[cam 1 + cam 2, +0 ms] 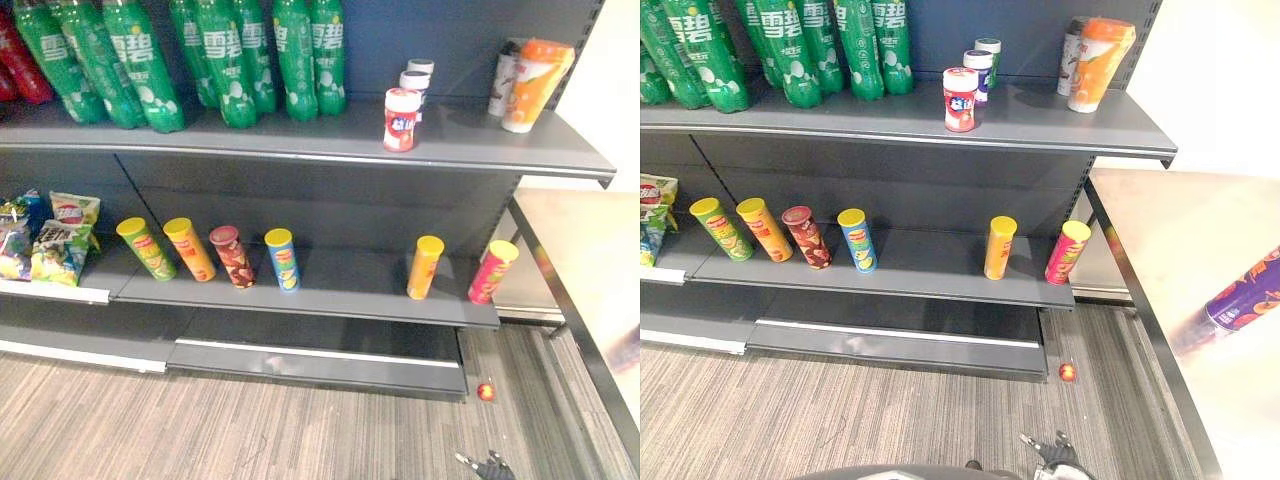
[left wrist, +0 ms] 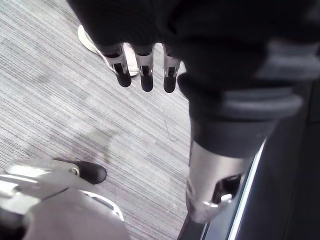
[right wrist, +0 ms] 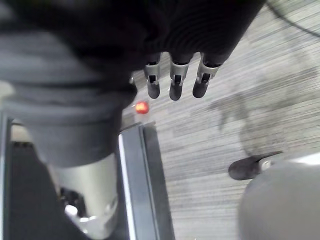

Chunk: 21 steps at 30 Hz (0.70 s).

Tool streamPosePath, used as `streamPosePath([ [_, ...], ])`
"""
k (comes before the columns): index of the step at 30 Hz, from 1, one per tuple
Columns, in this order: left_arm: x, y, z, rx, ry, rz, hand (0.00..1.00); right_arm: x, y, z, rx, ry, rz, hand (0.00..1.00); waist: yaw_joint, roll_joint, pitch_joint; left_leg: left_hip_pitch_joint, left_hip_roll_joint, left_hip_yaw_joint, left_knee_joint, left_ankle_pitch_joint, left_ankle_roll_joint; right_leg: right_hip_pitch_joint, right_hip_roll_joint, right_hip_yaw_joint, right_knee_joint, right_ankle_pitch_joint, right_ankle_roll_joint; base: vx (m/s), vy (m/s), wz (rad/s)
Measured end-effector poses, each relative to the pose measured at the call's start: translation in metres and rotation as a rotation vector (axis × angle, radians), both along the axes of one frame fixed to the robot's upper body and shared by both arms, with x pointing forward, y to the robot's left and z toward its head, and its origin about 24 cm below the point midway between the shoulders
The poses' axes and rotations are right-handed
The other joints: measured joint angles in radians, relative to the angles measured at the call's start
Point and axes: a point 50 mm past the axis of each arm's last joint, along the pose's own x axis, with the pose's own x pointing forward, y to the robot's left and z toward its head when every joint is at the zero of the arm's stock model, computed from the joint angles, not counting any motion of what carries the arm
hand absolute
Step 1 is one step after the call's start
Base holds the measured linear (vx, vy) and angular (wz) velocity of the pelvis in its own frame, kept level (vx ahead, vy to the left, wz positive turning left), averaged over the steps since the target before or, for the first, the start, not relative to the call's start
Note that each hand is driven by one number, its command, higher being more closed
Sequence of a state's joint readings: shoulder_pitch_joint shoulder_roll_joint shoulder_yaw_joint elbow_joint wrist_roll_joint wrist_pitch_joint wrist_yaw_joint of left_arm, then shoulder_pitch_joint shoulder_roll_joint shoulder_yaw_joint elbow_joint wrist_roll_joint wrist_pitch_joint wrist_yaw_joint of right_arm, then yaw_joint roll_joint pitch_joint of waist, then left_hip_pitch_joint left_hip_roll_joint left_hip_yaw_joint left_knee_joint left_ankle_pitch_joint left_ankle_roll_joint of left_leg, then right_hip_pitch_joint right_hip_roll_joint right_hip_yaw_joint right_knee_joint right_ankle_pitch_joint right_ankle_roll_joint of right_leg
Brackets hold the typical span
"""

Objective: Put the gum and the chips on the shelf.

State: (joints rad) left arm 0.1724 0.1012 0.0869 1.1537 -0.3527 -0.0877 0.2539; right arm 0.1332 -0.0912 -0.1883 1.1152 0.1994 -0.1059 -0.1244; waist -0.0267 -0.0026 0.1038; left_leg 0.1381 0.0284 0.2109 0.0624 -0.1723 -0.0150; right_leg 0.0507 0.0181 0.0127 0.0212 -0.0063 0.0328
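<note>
Logged left robot hand (image 2: 146,75) hanging over striped grey floor (image 2: 75,110), fingers straight and loose, gripping nothing. Logged right robot hand (image 3: 175,85) the same way, empty, with a small red ball (image 3: 142,107) on the floor past its fingers. Spotted gum jars (image 1: 401,119) upright on upper shelf (image 1: 460,135), centre right of frame, right of green bottles (image 1: 225,60). Counted six chips cans (image 1: 283,258) standing on lower shelf (image 1: 350,285). Noted snack bags (image 1: 60,240) at frame's left edge. Marked one purple can (image 1: 1248,297), blurred, standing on counter (image 1: 1160,240) at right edge.
</note>
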Motion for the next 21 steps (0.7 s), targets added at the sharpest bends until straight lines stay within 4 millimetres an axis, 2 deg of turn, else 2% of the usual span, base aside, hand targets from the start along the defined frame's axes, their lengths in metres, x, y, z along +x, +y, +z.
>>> streamPosePath([
  [2,0.004,0.001,0.0,-0.004,-0.005,0.014,0.0,-0.022,-0.001,-0.003,0.012,0.044,-0.09,0.0,-0.002,0.005,0.012,-0.023,0.014,0.059,0.066,-0.038,0.013,-0.051,0.005,0.027,0.076,-0.018,0.016,-0.04,0.063,-0.56],
  [4,0.006,0.0,0.0,-0.011,-0.012,0.021,0.0,-0.035,-0.001,-0.003,0.019,0.055,-0.162,0.0,-0.003,0.004,0.027,-0.025,0.029,0.135,0.084,-0.048,0.025,-0.09,0.008,0.019,0.123,-0.027,0.033,-0.08,0.044,-1.04],
  [6,0.006,0.004,0.001,-0.008,-0.021,0.055,0.0,-0.047,0.004,-0.005,0.032,0.068,-0.202,0.0,-0.004,-0.007,0.04,-0.013,0.053,0.251,0.087,-0.051,0.031,-0.135,-0.034,-0.129,0.212,-0.044,0.011,-0.13,0.047,-1.43],
  [8,0.008,0.005,0.001,-0.009,-0.031,0.058,0.0,-0.051,0.006,-0.005,0.038,0.076,-0.207,0.0,-0.006,0.0,0.042,-0.01,0.119,0.397,0.086,-0.047,0.024,-0.171,-0.102,-0.333,0.355,-0.066,-0.022,-0.1,0.053,-1.73],
  [9,0.008,0.005,0.001,-0.01,-0.034,0.065,0.0,-0.051,0.006,-0.005,0.042,0.076,-0.202,0.0,-0.005,0.0,0.042,-0.008,0.132,0.432,0.084,-0.043,0.019,-0.17,-0.119,-0.366,0.38,-0.066,-0.022,-0.07,-0.018,-1.83],
  [11,0.014,0.009,0.003,-0.002,-0.046,0.058,0.0,-0.049,0.008,-0.006,0.049,0.074,-0.168,0.0,-0.001,-0.012,0.045,0.003,0.157,0.555,0.091,-0.034,0.004,-0.143,-0.207,-0.432,0.438,-0.065,-0.023,-0.04,-0.09,-1.8],
  [12,0.017,0.01,0.003,-0.003,-0.056,0.07,0.0,-0.049,0.008,-0.006,0.049,0.075,-0.163,0.0,-0.002,-0.02,0.045,0.002,0.161,0.589,0.108,-0.034,0.004,-0.111,-0.244,-0.457,0.428,-0.049,-0.026,0.01,-0.121,-1.37],
  [13,0.02,0.011,0.004,-0.003,-0.064,0.076,0.0,-0.047,0.008,-0.006,0.049,0.073,-0.162,0.0,-0.002,-0.027,0.046,0.003,0.162,0.612,0.121,-0.035,0.004,-0.095,-0.259,-0.457,0.4,-0.046,-0.015,-0.02,-0.164,-1.26],
  [14,0.028,0.011,0.005,-0.003,-0.081,0.071,0.0,-0.041,0.005,-0.005,0.043,0.057,-0.152,0.0,-0.004,-0.021,0.055,0.007,0.169,0.636,0.12,-0.029,-0.001,-0.085,-0.229,-0.492,0.342,-0.042,-0.02,-0.08,-0.199,-1.3],
  [16,0.036,0.001,0.004,-0.025,-0.099,0.062,0.0,-0.038,0.001,-0.004,0.031,0.046,-0.151,0.0,-0.006,-0.003,0.057,0.03,0.171,0.669,0.069,-0.007,-0.036,-0.053,-0.181,-0.502,0.211,-0.04,-0.019,-0.1,-0.23,-1.03],
  [17,0.039,-0.002,0.004,-0.033,-0.105,0.062,0.0,-0.037,0.001,-0.004,0.031,0.045,-0.156,0.0,-0.006,-0.005,0.057,0.04,0.169,0.687,0.061,-0.001,-0.042,-0.041,-0.17,-0.504,0.171,-0.04,-0.018,-0.06,-0.253,-0.76],
  [18,0.041,-0.005,0.004,-0.048,-0.122,0.094,0.0,-0.032,0.003,-0.004,0.033,0.038,-0.136,0.0,-0.003,-0.018,0.063,0.057,0.162,0.726,0.057,0.008,-0.057,-0.011,-0.152,-0.511,0.083,-0.043,-0.005,-0.08,-0.196,-0.7],
  [21,0.04,-0.004,0.004,-0.047,-0.121,0.102,0.0,-0.023,0.003,-0.003,0.036,0.016,-0.116,0.0,-0.006,-0.021,0.066,0.077,0.159,0.765,0.033,0.03,-0.071,0.002,-0.126,-0.494,0.01,-0.038,0.02,-0.19,-0.134,-0.48],
])
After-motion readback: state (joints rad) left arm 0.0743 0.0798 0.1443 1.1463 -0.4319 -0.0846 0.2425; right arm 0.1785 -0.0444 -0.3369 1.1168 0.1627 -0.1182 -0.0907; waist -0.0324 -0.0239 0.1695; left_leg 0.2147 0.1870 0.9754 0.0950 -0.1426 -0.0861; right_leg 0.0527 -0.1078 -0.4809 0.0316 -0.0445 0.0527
